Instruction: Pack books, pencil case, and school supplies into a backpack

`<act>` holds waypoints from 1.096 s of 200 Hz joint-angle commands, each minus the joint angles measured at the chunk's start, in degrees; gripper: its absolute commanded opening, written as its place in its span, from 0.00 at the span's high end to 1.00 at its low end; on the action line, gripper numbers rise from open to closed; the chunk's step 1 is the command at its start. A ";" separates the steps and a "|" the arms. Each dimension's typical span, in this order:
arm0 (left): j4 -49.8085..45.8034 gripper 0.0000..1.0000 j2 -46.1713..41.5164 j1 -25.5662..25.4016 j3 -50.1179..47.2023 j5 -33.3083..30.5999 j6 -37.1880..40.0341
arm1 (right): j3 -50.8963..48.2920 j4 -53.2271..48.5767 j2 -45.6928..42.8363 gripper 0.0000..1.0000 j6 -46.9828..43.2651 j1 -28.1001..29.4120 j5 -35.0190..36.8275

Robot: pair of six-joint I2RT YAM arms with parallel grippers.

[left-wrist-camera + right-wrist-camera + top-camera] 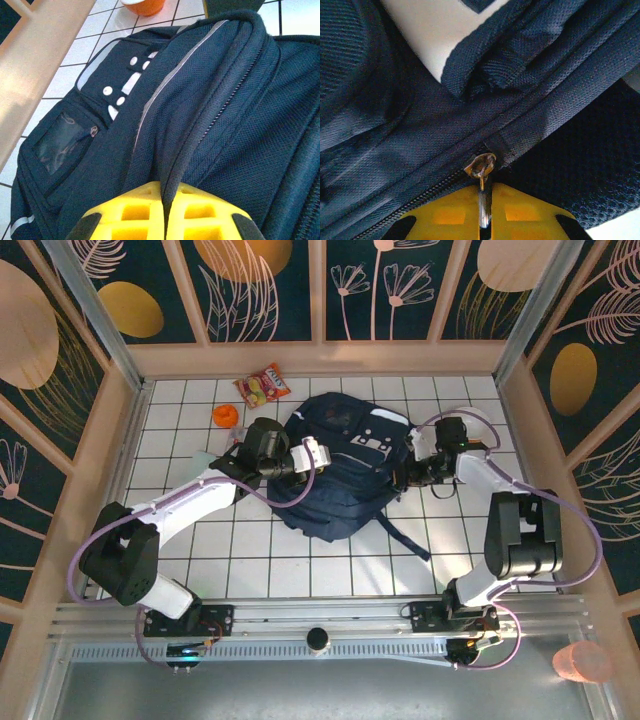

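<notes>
**Q:** Top view: what do we read first?

**A:** We see the backpack (335, 465) lying flat near the middle of the white tiled desk (300, 560). Its front faces up, showing its pale patches, and a dark strap (410, 540) trails toward the near right. The left pincer (325, 456) meets the bag's left half from the side, and the right pincer (408, 472) meets its right edge. Toward the far wall lie a red-orange snack packet (263, 386) and, nearer and to its left, a small orange round object (226, 416). Both lie apart from the bag.

**Q:** Left wrist view: how does that pincer stand?

**A:** We find its yellow fingers (135, 220) drawn together. A raised fold of navy fabric runs down into the narrow slit between them, so the left pincer is clamped on the backpack. Beyond the fold we note the pale stripe (170, 82), the white patches (125, 85) and a clear window pocket (60, 142).

**Q:** Right wrist view: and the other?

**A:** We see a metal zip pull (483, 192) hanging from its slider on the bag's zip line. It passes straight between the yellow pads (447, 215), which are closing in on it from both sides. The right pincer is thus almost closed on the zip pull, with navy mesh fabric folded all around it
</notes>
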 commanded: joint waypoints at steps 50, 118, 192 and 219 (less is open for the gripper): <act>9.52 1.00 2.57 -0.81 4.15 -10.01 -7.17 | -0.62 -3.44 -7.55 1.00 3.24 1.15 -8.12; 13.37 1.00 5.84 -2.00 5.86 -18.06 -13.98 | -2.35 -1.83 -13.25 1.00 11.16 8.73 -13.87; 13.24 1.00 9.70 -3.34 8.81 -21.13 -18.46 | -4.09 14.27 -17.35 1.00 31.50 25.96 -13.10; 13.25 1.00 7.88 -3.63 7.68 -18.76 -21.11 | -5.42 15.69 -18.36 1.00 34.00 25.72 -10.00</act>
